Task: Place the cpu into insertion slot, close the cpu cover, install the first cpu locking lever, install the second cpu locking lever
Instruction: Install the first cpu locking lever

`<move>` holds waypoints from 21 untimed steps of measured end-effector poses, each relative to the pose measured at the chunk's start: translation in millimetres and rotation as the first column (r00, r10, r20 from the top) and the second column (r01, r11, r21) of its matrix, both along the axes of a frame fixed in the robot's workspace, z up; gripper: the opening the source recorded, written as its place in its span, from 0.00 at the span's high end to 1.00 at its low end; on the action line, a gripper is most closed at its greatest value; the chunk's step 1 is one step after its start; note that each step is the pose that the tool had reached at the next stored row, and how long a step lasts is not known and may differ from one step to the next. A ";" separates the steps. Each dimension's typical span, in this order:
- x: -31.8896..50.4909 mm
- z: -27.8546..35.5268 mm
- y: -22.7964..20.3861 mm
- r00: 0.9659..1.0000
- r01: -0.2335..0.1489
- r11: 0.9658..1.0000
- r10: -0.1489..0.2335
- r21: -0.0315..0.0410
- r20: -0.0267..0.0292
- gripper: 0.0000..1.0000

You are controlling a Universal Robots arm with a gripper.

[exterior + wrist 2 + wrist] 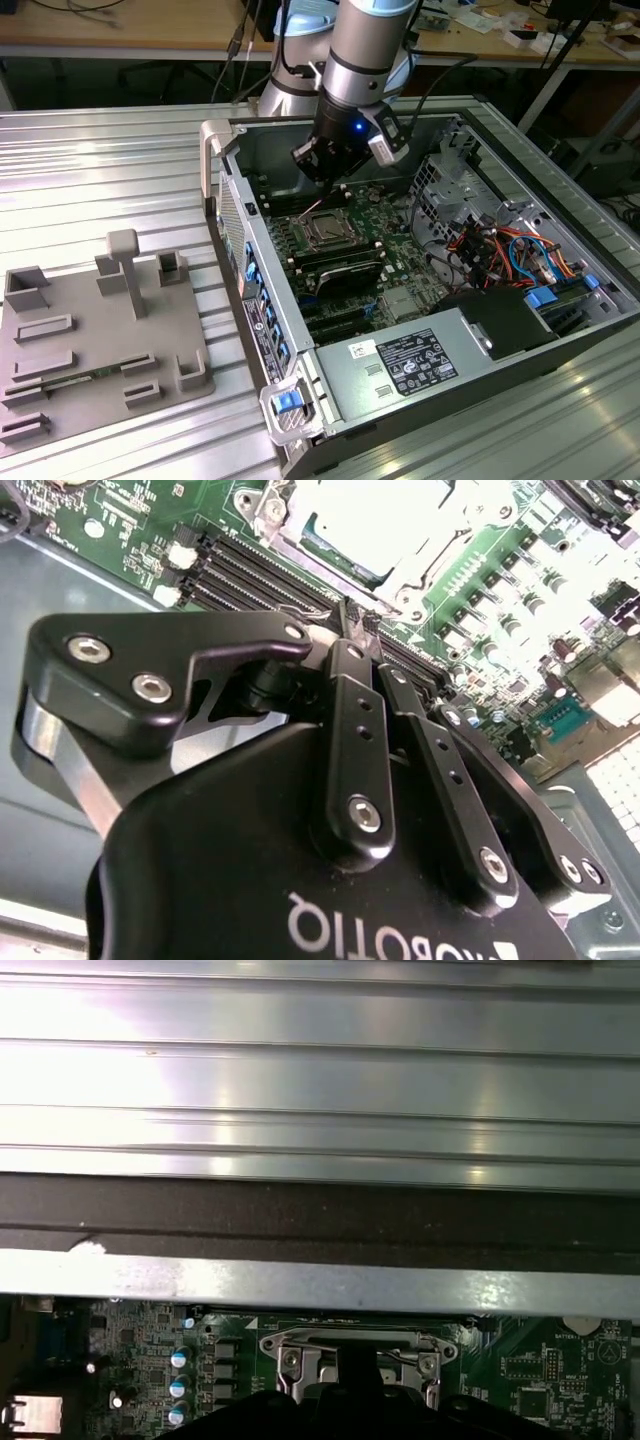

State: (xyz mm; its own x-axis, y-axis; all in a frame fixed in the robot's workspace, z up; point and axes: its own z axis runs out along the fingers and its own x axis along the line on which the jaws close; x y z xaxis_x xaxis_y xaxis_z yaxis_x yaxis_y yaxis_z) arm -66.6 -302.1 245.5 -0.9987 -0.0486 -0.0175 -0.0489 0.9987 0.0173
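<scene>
**A:** What lies off toward the exterior view's left of the gripper (322,180)?

**B:** A grey fixture plate (90,350) lies well apart from it on the ribbed table (110,170). The side wall of the computer case (232,200) stands between the two.

**A:** And the gripper itself?

**B:** It hangs inside the case over the green board. In the second wrist view its fingers (350,710) are pressed close, with no gap at the tips (whether they pinch anything, I cannot tell).

**A:** Where is the cpu?

**B:** The cpu (326,233) lies flat in the insertion slot (306,222), just below the fingertips. The cpu cover (400,580) is down around it as a frame.

**A:** How much room is there?

**B:** The air straight above the slot is open. The long memory slots (335,268) run just beside the slot's edge on the side away from the gripper. In the first wrist view the case rim (300,1285) runs near the slot's other edge. Toward the exterior view's right of the gripper, a metal cage with red and blue cables (500,250) stands near.
</scene>
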 end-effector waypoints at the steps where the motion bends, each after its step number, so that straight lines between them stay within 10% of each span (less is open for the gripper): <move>1: 0.2 -0.3 0.3 1.000 -0.005 1.000 0.005 0.000 0.000 0.89; 21: 9.1 -19.3 3.7 1.000 -0.022 1.000 0.022 0.000 0.000 0.89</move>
State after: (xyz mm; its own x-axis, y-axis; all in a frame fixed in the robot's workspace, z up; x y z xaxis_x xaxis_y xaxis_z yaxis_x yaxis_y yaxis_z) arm -57.4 -298.4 226.2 -0.9973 -0.0707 -0.0178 -0.0711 0.9973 0.0171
